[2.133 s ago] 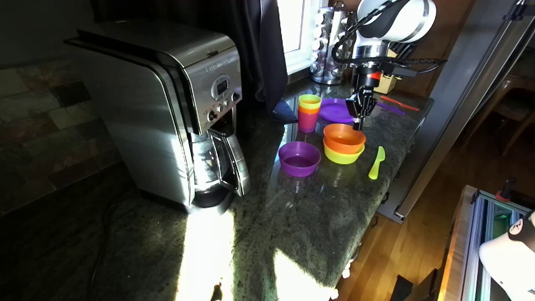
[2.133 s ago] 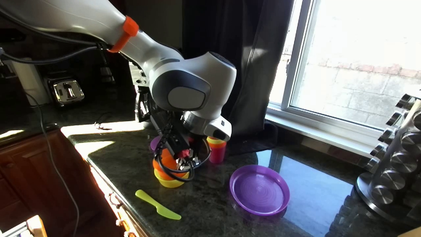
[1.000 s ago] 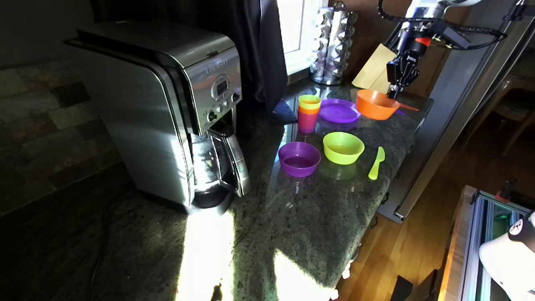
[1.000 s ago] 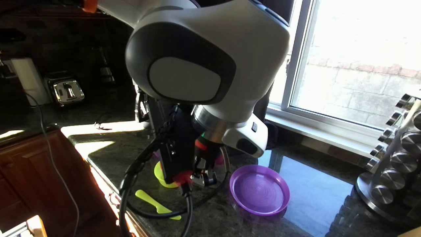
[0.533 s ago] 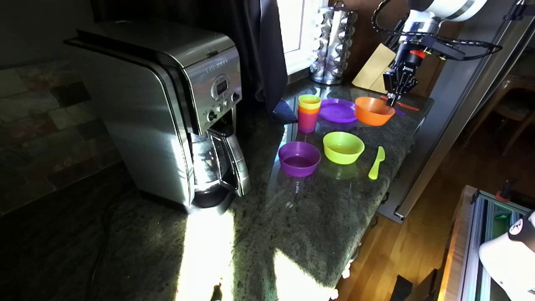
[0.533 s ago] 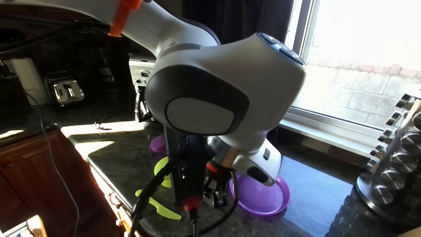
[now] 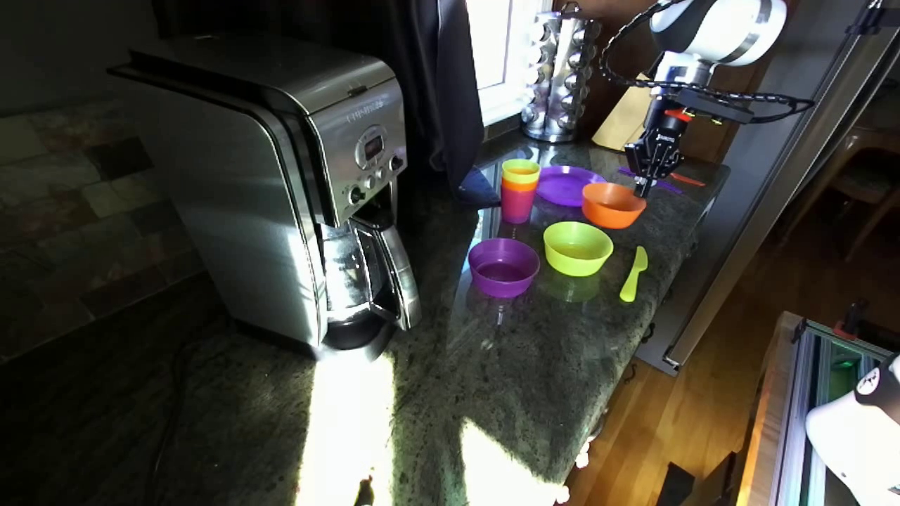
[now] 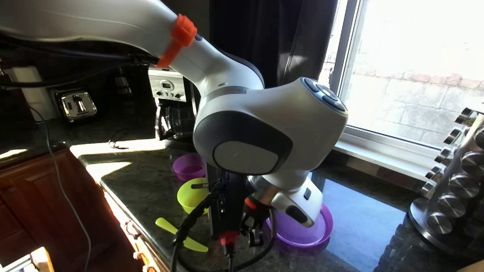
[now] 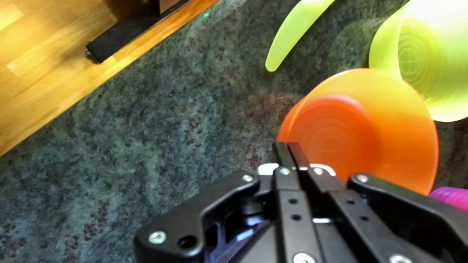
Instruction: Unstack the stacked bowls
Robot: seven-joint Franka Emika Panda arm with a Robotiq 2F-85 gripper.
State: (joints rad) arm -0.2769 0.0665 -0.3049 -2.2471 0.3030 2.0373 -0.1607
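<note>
A shallow round lime-green plastic bowl (image 7: 578,249) stands upright. Just beside it sits a round purple plastic bowl (image 7: 503,268) — upright too. Near the lime-green one's opposite side, a round orange plastic bowl (image 7: 612,206) is held by its rim — open upward.

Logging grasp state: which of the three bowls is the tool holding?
The orange bowl: the tool pinches its rim, while the lime-green bowl and the purple bowl both stand clear of the tool.
</note>
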